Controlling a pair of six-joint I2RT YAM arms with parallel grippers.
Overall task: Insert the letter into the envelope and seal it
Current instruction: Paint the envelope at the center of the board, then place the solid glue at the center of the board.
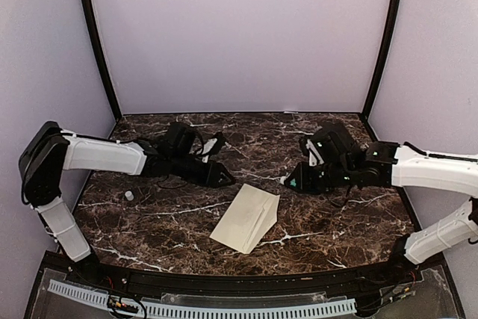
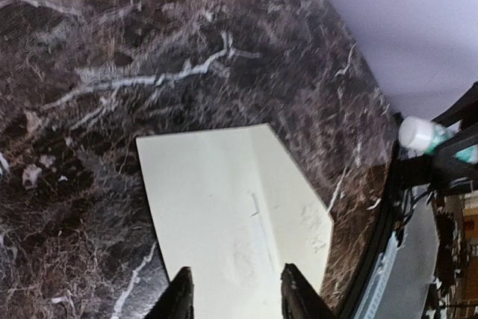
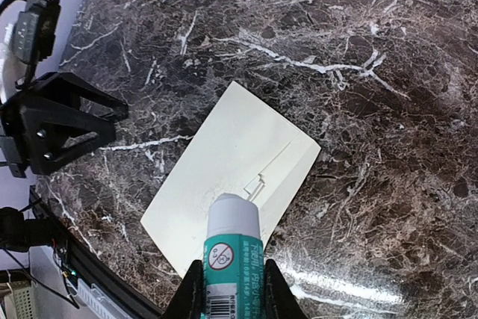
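Observation:
The cream envelope (image 1: 246,218) lies flat on the marble table (image 1: 149,222), its flap open to the right of its body. The letter is hidden; no separate sheet shows. My left gripper (image 1: 224,178) hovers just past the envelope's far left corner. In the left wrist view this gripper (image 2: 235,296) is open over the envelope (image 2: 224,199) with nothing between its fingers. My right gripper (image 1: 296,182) is shut on a green-and-white glue stick (image 3: 233,252), uncapped. The stick's white tip points down toward the envelope (image 3: 224,162), whose flap edge (image 3: 276,166) runs beside it.
A small white cap (image 1: 128,196) stands on the table to the left, near the left arm. Lilac walls close the back and sides. The table's dark front rim (image 1: 239,278) runs just below the envelope.

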